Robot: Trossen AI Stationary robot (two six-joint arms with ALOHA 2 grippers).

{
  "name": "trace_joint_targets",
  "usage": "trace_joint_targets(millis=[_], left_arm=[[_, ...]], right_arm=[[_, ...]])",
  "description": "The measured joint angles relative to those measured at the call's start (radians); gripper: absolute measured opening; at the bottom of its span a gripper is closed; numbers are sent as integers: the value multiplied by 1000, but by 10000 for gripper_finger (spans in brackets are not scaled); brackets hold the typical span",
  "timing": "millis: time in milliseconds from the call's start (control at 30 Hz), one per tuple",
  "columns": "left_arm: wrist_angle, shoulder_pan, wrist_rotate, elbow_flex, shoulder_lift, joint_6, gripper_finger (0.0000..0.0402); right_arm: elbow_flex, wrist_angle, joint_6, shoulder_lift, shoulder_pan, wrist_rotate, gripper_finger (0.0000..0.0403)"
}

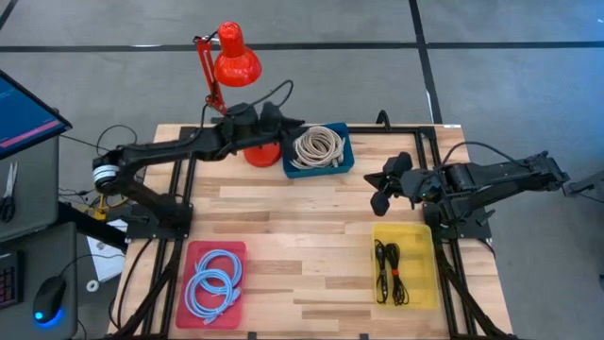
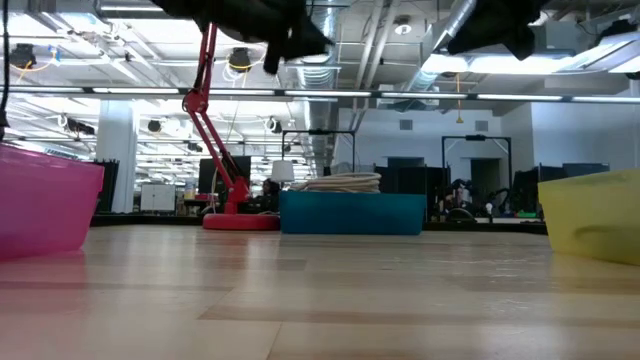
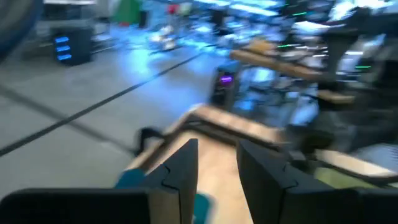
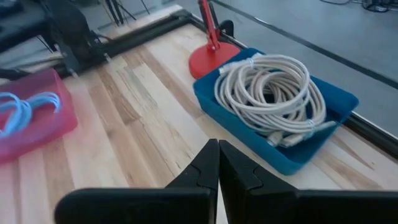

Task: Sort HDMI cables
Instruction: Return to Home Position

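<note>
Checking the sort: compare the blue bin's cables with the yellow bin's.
The beige cables in the blue bin are round coils; the black cables in the yellow bin are thin folded bundles. The beige pile tops its rim; the black ones lie below theirs. Both bins hold one colour.

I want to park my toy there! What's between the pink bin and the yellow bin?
Nothing. The high view shows only bare wooden table between the pink bin holding blue cables and the yellow bin holding black cables.

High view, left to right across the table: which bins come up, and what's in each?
Red bin holding light-blue coils → blue bin holding beige coils → yellow bin holding black cables.
</note>
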Motion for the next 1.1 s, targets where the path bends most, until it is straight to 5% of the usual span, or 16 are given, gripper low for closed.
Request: trace_joint_targets(millis=[400,600,800,933,1100], left_arm=[[-113,-237,70,-20,-194,0,7],[-114,-338,50,-128,-303,-11,7],[-121,-425,-72,-235,-460,-182,5],[-116,-472,-76,-299,-582,-124,4],[-114,-480,-80,-364,-686,-66,4]], right_arm=[[1,123,-48,-47,53,-115,0],[0,222,-193,-90,107,-132,0],[0,244,-278,-141,160,-130,0],[0,257,-293,-177,180,-130,0],[0,351,-453,-203,182,-271,0]])
